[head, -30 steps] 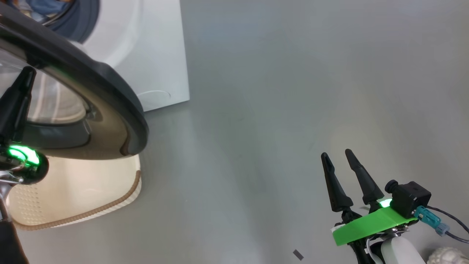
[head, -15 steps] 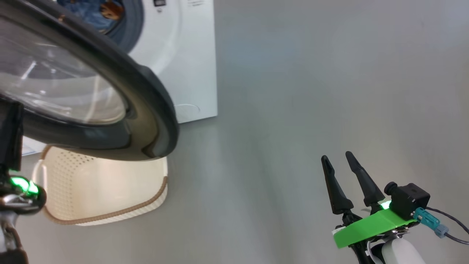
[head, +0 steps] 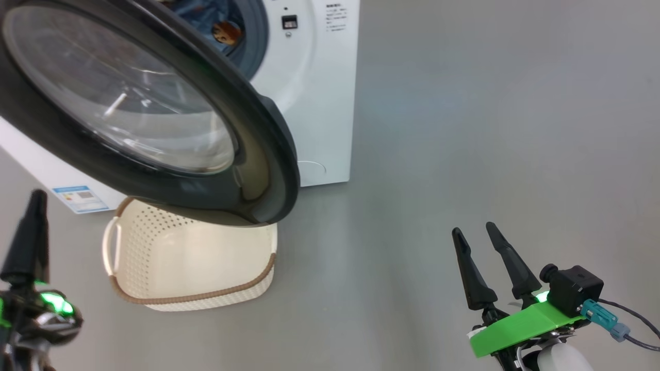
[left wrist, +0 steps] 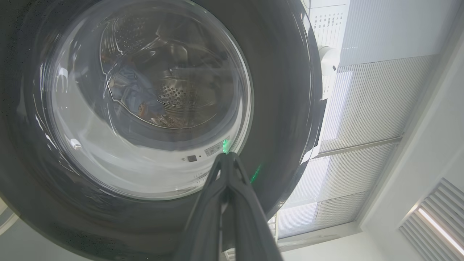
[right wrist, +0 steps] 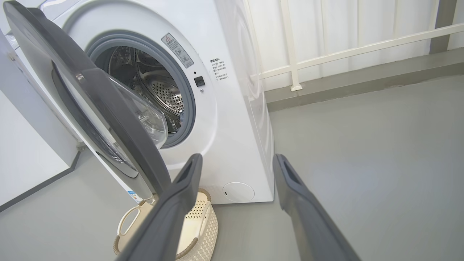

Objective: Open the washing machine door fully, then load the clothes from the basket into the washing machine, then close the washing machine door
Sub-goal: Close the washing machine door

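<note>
With clothes (head: 216, 26) loaded and the basket (head: 206, 296) seemingly empty, the left gripper (left wrist: 226, 157), pinched shut on nothing, should push the door (head: 129, 103) rim squarely until latched; the right gripper (head: 473, 229) gapes wide, idle.

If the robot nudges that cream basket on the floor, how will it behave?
The basket looks empty, thin perforated plastic, so probably light and stiff. On the smooth grey floor it would likely slide rather than tip.
</note>
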